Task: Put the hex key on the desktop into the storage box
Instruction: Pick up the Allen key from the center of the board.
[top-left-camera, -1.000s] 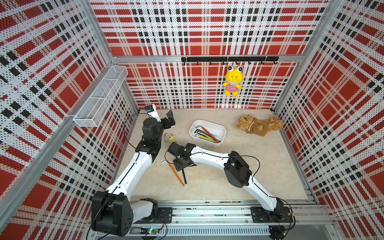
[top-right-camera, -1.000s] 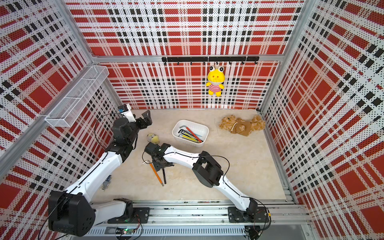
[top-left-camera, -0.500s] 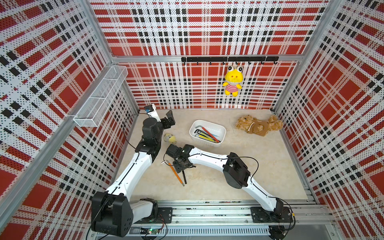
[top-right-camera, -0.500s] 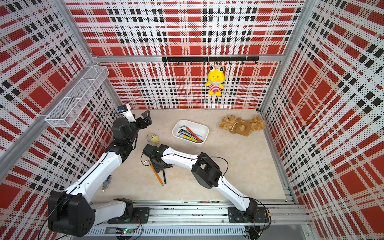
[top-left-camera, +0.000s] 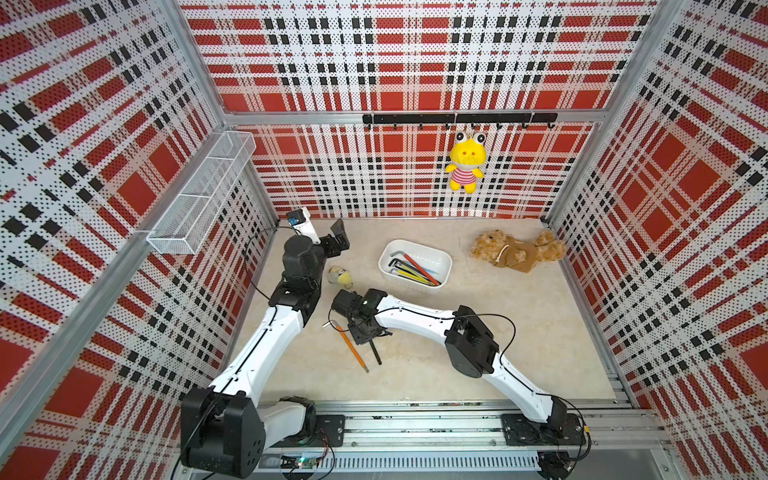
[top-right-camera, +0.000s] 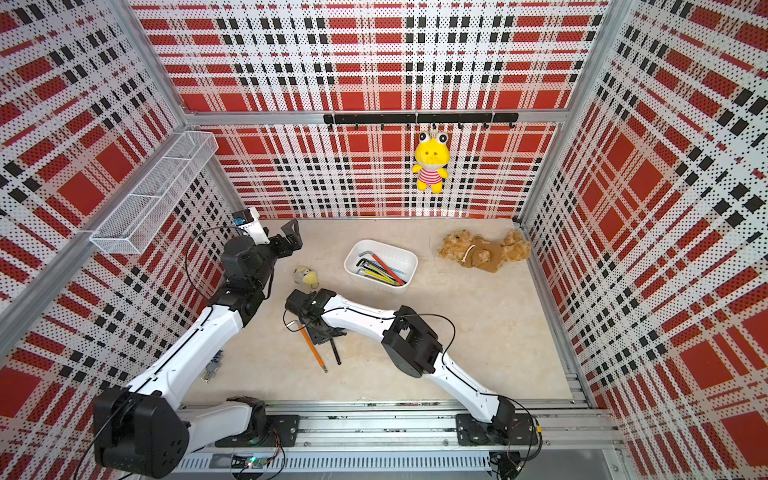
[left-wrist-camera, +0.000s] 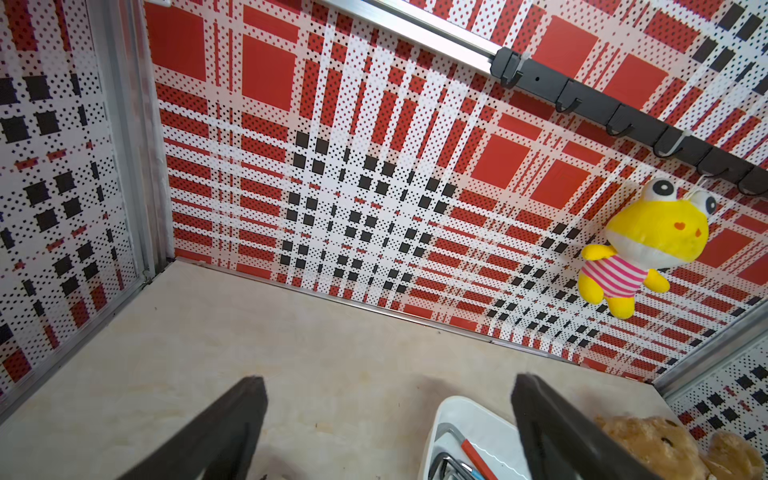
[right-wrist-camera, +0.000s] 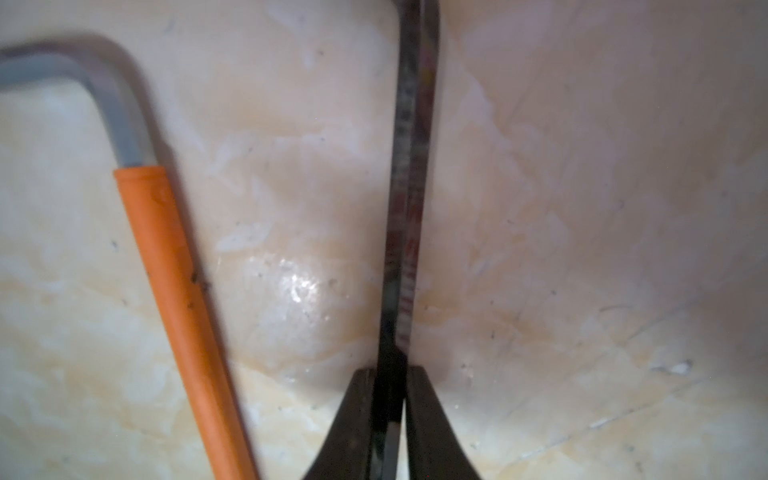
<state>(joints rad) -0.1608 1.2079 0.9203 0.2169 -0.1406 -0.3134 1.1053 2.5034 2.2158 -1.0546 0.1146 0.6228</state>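
Note:
Two hex keys lie on the beige desktop (top-left-camera: 519, 332): a thin black hex key (top-left-camera: 376, 353) (top-right-camera: 335, 352) and an orange-sleeved one (top-left-camera: 352, 348) (top-right-camera: 314, 348) beside it. My right gripper (top-left-camera: 365, 334) (top-right-camera: 326, 332) is down at the desktop. In the right wrist view the right gripper (right-wrist-camera: 390, 372) is shut on the black hex key (right-wrist-camera: 409, 208), with the orange-sleeved key (right-wrist-camera: 174, 270) apart to one side. The white storage box (top-left-camera: 419, 287) (top-right-camera: 380, 286) holds several keys. My left gripper (top-left-camera: 338, 237) (left-wrist-camera: 388, 380) hangs open and empty by the box rim (left-wrist-camera: 446, 409).
A brown teddy bear (top-left-camera: 517, 251) lies at the back right. A small yellow plush (top-left-camera: 340, 276) sits between the arms. A yellow frog toy (top-left-camera: 465, 162) hangs from the black hook rail (top-left-camera: 457, 118). A wire mesh basket (top-left-camera: 199, 195) is mounted on the left wall.
My right gripper shifted slightly left over the keys and its jaws went from open to shut on the black hex key. The left arm stayed still.

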